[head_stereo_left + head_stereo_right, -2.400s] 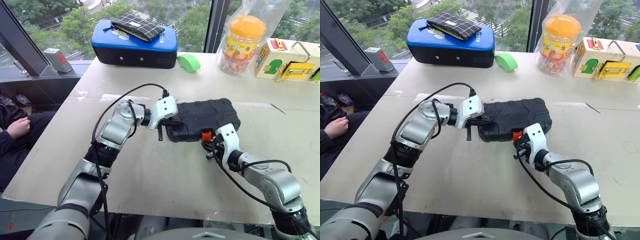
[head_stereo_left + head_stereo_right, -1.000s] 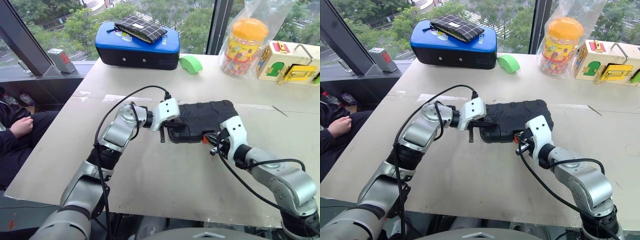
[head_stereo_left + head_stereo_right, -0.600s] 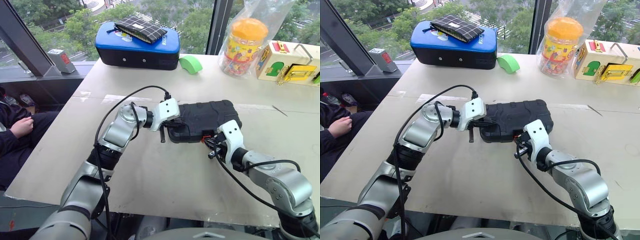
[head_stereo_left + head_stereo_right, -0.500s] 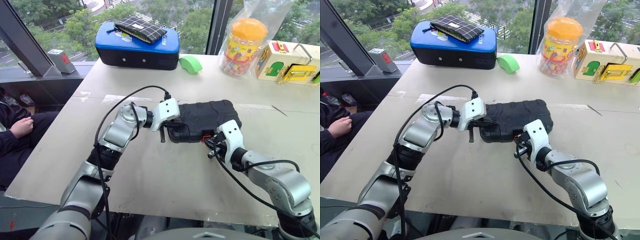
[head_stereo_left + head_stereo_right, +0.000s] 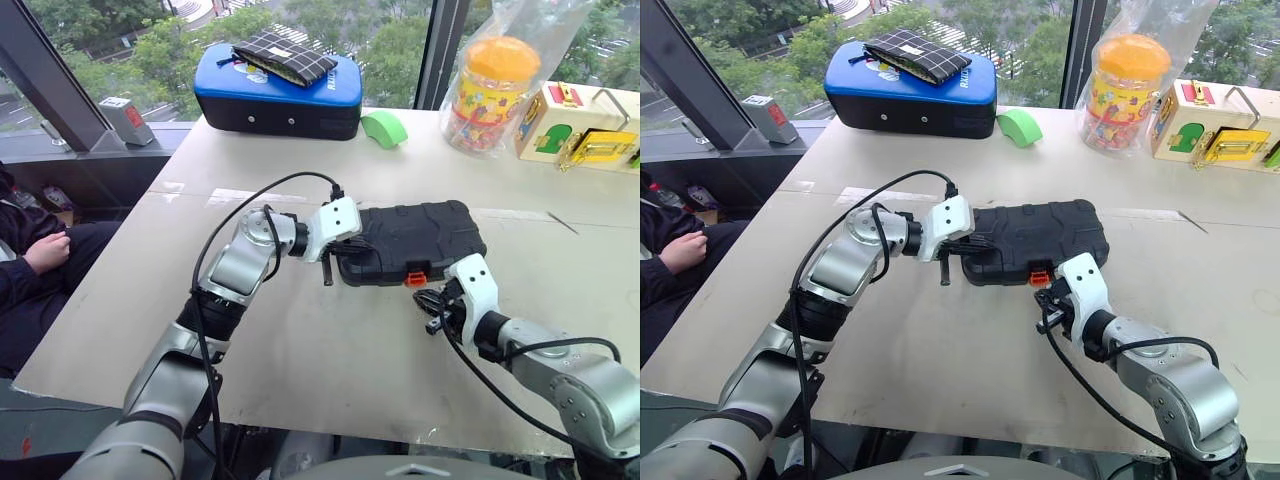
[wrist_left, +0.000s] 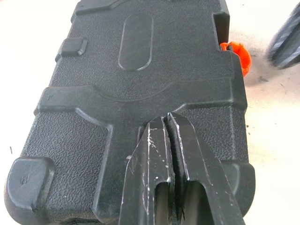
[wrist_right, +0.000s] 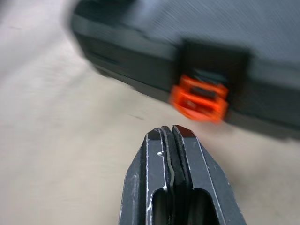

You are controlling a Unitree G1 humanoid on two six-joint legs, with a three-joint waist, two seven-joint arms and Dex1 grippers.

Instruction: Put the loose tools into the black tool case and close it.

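Black tool case (image 5: pixel 410 242) beyond right claw (image 5: pixel 428 301).

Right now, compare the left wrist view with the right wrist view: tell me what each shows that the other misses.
Left wrist view alone: the ribbed lid of the black tool case seen from above, with the shut left gripper resting on it. Right wrist view alone: the case's front edge and the shut right gripper just short of it, above bare table. Both: the closed case and its orange latch.
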